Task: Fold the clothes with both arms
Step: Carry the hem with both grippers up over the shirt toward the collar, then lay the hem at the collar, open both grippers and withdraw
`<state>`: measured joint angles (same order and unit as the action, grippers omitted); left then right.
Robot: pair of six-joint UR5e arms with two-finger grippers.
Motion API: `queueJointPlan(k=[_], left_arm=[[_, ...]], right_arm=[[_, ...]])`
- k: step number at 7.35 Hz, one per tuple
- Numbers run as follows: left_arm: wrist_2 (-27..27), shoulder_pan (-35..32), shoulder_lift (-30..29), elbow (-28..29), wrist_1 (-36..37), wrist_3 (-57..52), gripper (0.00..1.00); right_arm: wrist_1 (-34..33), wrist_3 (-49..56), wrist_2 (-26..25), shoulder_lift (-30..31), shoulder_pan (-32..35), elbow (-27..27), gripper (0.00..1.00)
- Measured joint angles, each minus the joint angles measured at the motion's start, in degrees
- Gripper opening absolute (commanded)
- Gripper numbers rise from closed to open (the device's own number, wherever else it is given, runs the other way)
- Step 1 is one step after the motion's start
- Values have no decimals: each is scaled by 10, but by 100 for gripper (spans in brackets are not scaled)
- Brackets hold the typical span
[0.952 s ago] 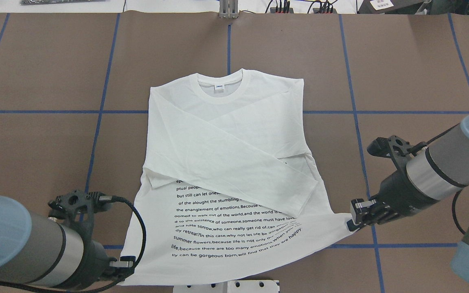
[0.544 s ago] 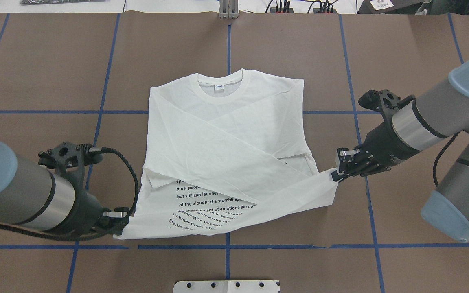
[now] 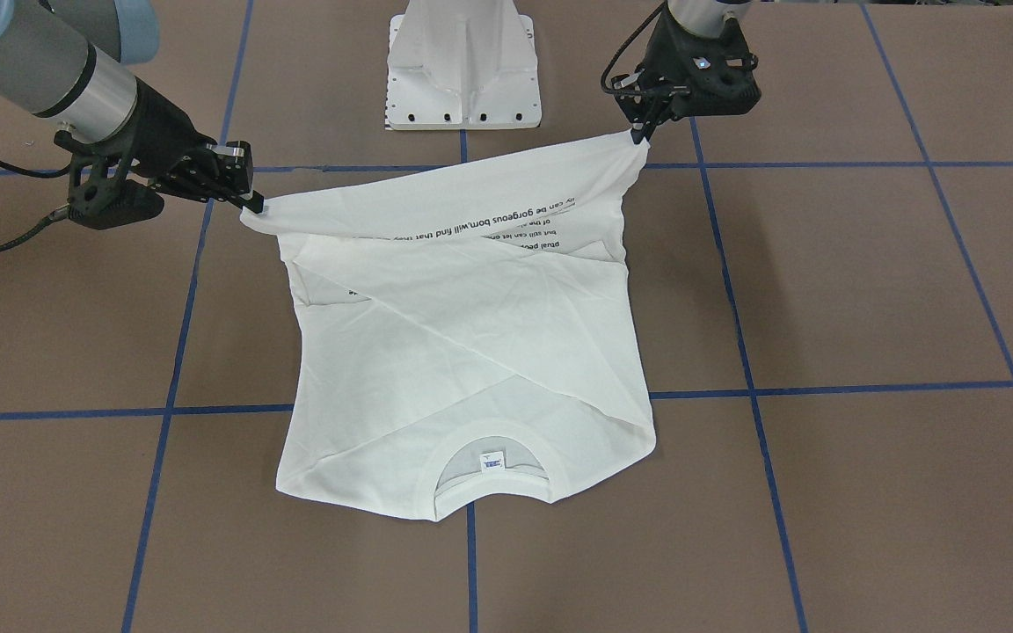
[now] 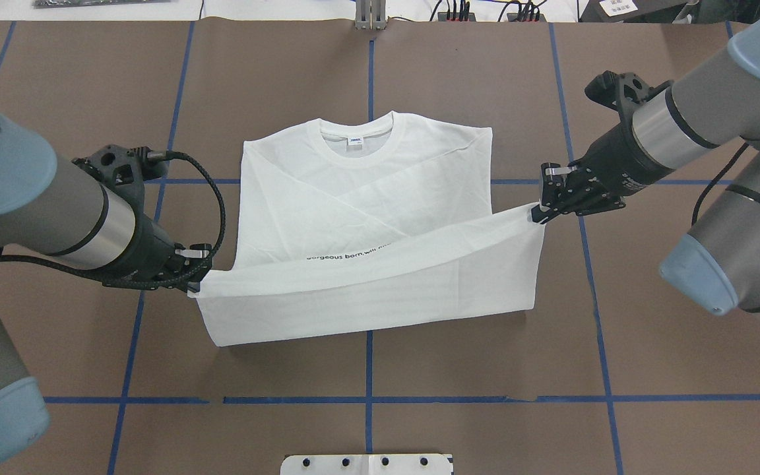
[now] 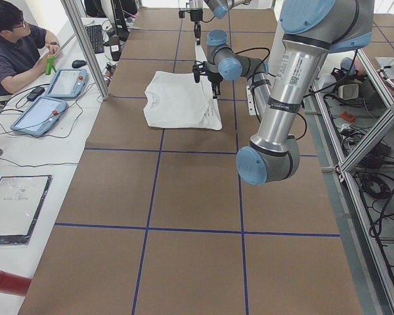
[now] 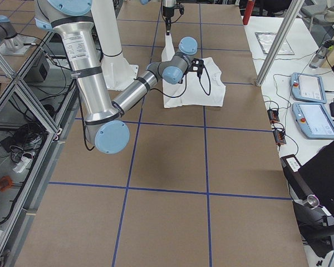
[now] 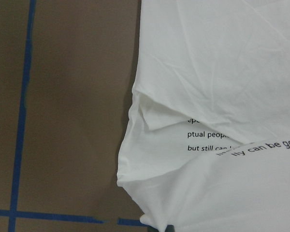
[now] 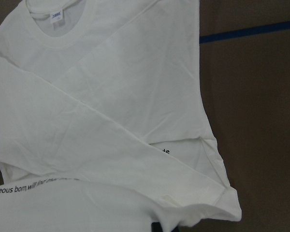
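The white long-sleeved shirt (image 4: 360, 198) lies at the table's middle, collar away from the robot, both sleeves folded across its chest. Its bottom hem is lifted off the table and held stretched between the two grippers, plain reverse showing, with a line of black text visible along the raised edge. My left gripper (image 4: 196, 282) is shut on the hem's left corner. My right gripper (image 4: 537, 214) is shut on the hem's right corner. In the front-facing view the shirt (image 3: 471, 334) hangs from the left gripper (image 3: 638, 134) and the right gripper (image 3: 251, 207).
Brown table covering with blue tape grid lines (image 4: 368, 399). The white pedestal base (image 3: 462, 61) stands near the robot's side. A person sits at a side desk with tablets (image 5: 49, 98) beyond the table's far edge.
Both grippers have carried the hem away from the robot toward the collar. The printed lower part of the shirt has turned over, so mostly plain white reverse shows now.
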<state>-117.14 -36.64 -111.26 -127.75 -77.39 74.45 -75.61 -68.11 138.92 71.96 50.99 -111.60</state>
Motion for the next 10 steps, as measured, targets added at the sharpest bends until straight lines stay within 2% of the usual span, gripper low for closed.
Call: queueJointPlan(k=[4,10], left_arm=[[-7,-78,-45,107,-69,-13,0],[-7,-124,-105,315,-240,-13,0]], right_arm=[[1,0,-3,-67,23,80,0],[6,53,-5,-201,54,304,0]])
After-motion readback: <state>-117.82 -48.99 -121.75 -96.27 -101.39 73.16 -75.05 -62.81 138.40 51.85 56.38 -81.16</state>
